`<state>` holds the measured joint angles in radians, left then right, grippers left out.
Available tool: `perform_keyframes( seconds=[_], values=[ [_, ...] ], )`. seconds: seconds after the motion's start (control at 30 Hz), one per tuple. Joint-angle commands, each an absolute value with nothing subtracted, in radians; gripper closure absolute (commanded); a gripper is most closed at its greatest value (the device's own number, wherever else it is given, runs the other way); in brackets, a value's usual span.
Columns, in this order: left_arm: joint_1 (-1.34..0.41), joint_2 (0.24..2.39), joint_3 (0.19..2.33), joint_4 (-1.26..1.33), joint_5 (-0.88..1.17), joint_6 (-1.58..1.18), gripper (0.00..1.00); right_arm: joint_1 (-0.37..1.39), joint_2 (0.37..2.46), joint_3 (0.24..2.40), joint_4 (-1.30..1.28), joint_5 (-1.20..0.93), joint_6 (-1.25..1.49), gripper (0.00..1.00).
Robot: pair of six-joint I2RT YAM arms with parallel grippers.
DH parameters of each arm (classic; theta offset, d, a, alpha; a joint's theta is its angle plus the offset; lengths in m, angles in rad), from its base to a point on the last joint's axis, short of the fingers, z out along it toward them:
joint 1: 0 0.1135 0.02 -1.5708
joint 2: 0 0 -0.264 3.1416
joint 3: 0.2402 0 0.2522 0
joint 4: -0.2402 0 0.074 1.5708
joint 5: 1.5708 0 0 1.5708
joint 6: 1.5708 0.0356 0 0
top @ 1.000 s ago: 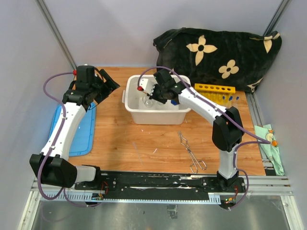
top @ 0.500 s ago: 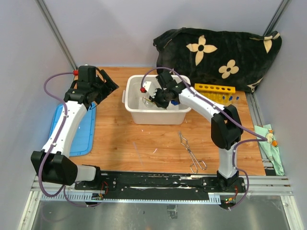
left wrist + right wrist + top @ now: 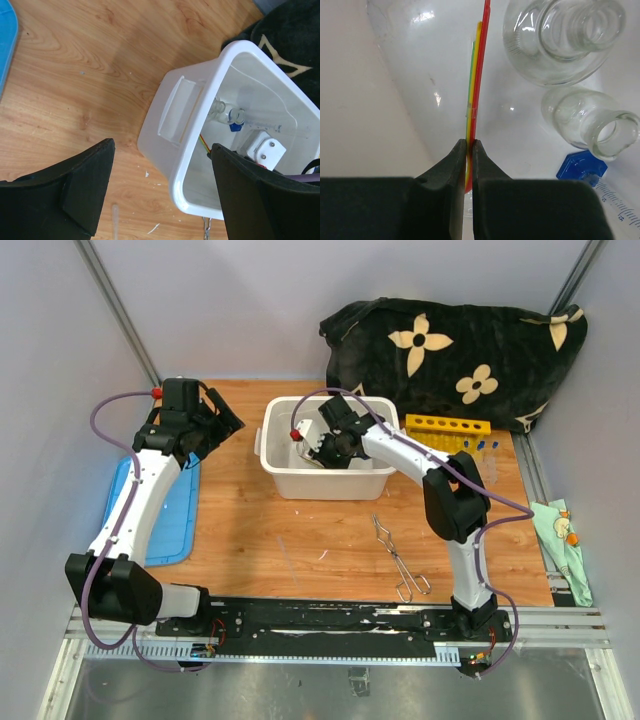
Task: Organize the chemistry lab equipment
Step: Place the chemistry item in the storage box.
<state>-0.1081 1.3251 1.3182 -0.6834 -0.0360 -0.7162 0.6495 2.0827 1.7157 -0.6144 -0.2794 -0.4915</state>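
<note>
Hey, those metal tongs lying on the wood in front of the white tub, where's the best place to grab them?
Take the metal tongs at mid-length, where the two arms run close together, coming straight down from above and closing across their narrow width. They lie flat on the table, loops toward the near edge, so a sideways approach would likely just push them.

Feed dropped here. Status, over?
Right claw shut on thin rods inside tub. Left claw open, empty, near tub. Beakers lie close beside rods.
</note>
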Motion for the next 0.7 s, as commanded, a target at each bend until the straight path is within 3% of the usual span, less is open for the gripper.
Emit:
perform_keyframes(
  seconds=[0.0, 0.67],
  values=[
    [-0.095, 1.323, 1.349, -0.686, -0.060, -0.695, 0.17, 0.641, 2.105, 1.767, -0.642, -0.280, -0.468, 0.98],
    [-0.092, 1.303, 1.334, -0.699, -0.042, -0.689, 0.17, 0.640, 2.157, 1.756, -0.640, -0.249, -0.462, 0.97]
  ],
)
